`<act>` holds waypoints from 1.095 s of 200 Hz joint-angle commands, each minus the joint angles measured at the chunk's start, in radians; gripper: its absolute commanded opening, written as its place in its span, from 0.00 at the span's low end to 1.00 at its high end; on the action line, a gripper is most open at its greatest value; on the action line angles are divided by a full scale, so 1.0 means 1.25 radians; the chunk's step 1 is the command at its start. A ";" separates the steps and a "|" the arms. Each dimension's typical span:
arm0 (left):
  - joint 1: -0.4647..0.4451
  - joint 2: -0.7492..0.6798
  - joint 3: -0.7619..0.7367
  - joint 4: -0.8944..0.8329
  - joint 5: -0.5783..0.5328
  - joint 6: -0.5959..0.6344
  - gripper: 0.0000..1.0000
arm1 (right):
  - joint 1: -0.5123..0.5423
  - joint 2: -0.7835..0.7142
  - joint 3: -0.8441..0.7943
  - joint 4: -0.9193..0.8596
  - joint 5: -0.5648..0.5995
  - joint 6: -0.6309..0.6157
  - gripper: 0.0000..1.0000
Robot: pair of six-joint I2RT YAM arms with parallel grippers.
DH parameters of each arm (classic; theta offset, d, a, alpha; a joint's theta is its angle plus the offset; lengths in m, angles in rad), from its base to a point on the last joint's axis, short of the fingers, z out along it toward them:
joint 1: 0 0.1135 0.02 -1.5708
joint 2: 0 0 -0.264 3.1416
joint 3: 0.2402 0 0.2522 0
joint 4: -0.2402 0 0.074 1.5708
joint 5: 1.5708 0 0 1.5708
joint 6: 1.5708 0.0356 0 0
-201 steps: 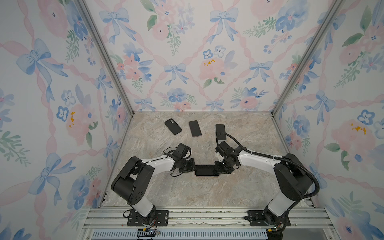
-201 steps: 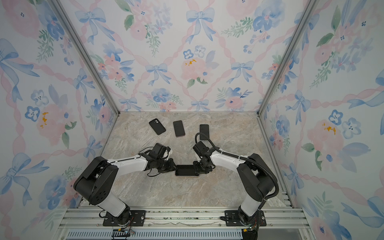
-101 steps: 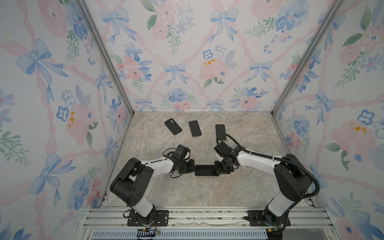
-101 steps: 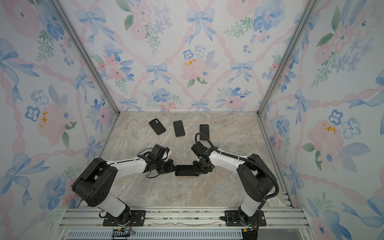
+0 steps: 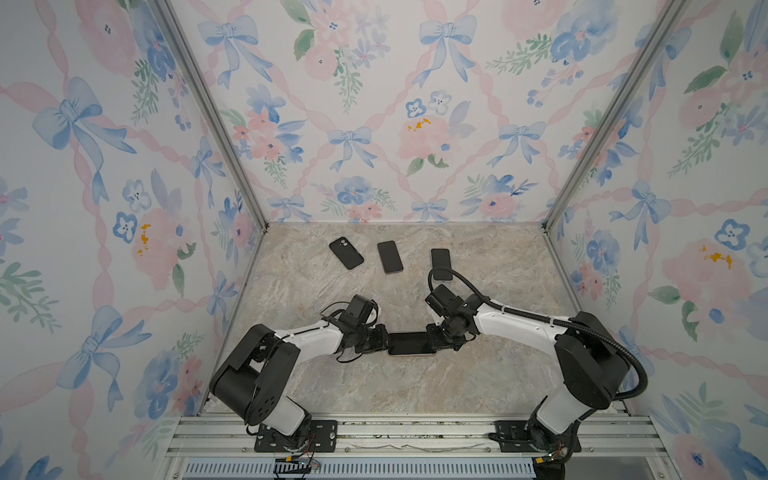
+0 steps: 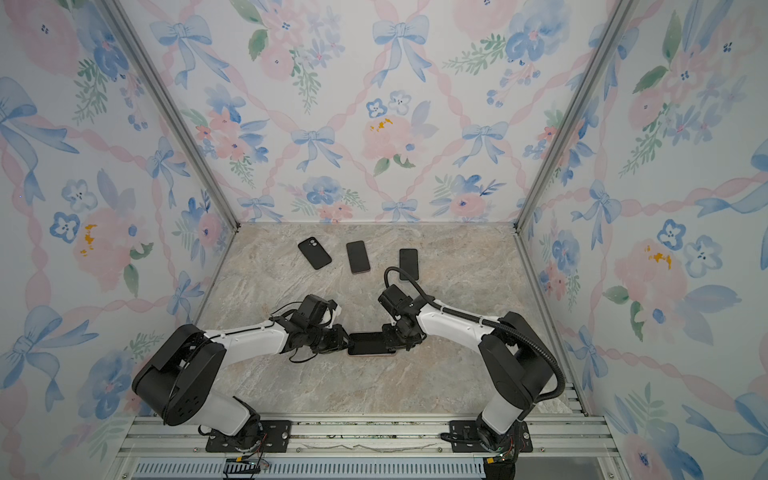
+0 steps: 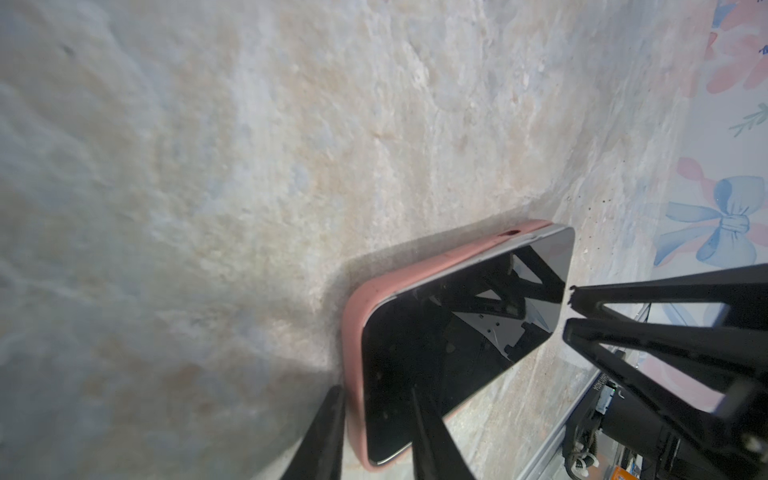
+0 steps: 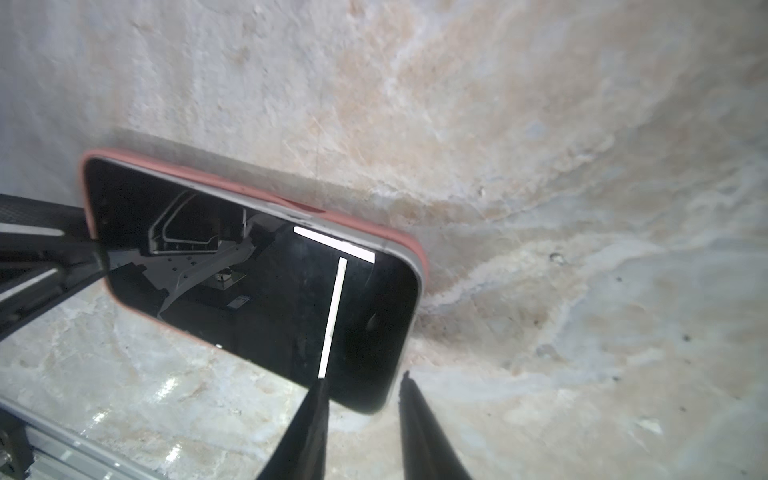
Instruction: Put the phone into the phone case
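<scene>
Both arms stand almost where they stood a second earlier, and the phone [image 5: 409, 343] has shifted slightly toward the front and left on the bench [image 5: 457, 382].

Top views. The phone lies flat, screen up, midway between the side edges and slightly nearer the front edge than the back. The left gripper [image 5: 384, 340] meets its left end and the right gripper [image 5: 432, 338] its right end. A black case [image 5: 346, 252], a second phone [image 5: 390, 257] and a third phone [image 5: 441, 259] lie in a row near the back edge, well apart from the work.

Left wrist view. The phone sits in the pink phone case [image 7: 353, 332]. The left fingers stand partly apart and clamp nothing: one finger [image 7: 330, 432] is beside the case wall, the other finger [image 7: 430, 440] over the glass. At the far end a silver strip of phone edge shows above the case rim.

Right wrist view. The right fingers are likewise partly apart and hold nothing: one finger [image 8: 311, 428] is over the screen, the other finger [image 8: 415, 432] just off the corner. The silver edge rides above the pink rim at this end.

Procedure, as a judgement. Seating is nearly complete, but the right end remains proud. Brace the left end. Press straight down on the glass near the raised corner, then along the long edge. Avoid sideways force, since the case probably slides on the smooth bench.
</scene>
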 commanded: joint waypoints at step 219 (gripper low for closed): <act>0.003 -0.008 -0.078 0.070 0.117 -0.025 0.37 | -0.072 -0.058 -0.173 0.173 -0.170 -0.057 0.27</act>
